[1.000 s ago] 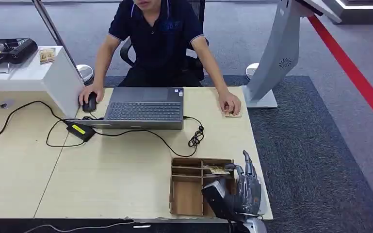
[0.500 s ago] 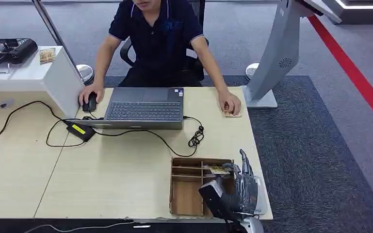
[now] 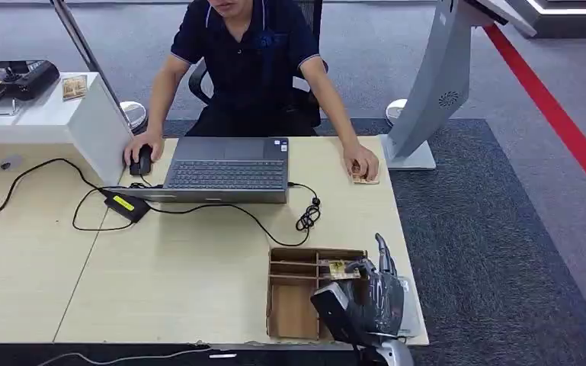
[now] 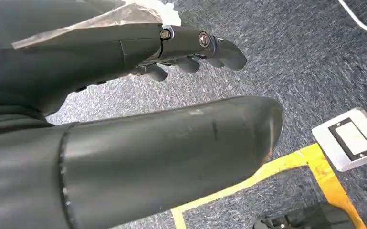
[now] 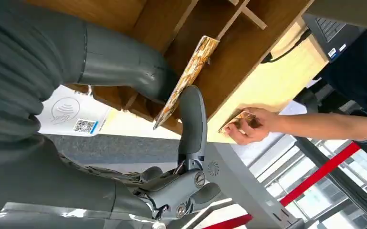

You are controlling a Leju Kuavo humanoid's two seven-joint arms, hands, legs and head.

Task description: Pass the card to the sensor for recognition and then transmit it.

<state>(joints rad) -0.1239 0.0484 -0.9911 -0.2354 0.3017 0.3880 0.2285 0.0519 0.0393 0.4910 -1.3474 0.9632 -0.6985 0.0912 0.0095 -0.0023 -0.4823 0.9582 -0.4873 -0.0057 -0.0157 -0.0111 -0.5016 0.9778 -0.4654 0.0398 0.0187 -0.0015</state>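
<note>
Wooden tray point(image 3: 276, 301) sits at the table's point(image 3: 160, 282) near right corner; right hand point(image 3: 373, 293) pinches the card point(image 3: 343, 268) over it. Left hand point(image 4: 124, 143) hangs, fingers loosely apart.

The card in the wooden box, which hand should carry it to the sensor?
Right. The right hand already pinches the card over the box. The left hand hangs over the carpet, holding nothing.

The tray point(image 3: 293, 293) is brown wood on a pale beige table point(image 3: 160, 267), and the card point(image 5: 187, 76) has a mottled orange-brown print. The carpet point(image 3: 495, 252) is speckled dark blue-grey with a red stripe point(image 3: 564, 126); the person's shirt point(image 3: 251, 61) is navy.
</note>
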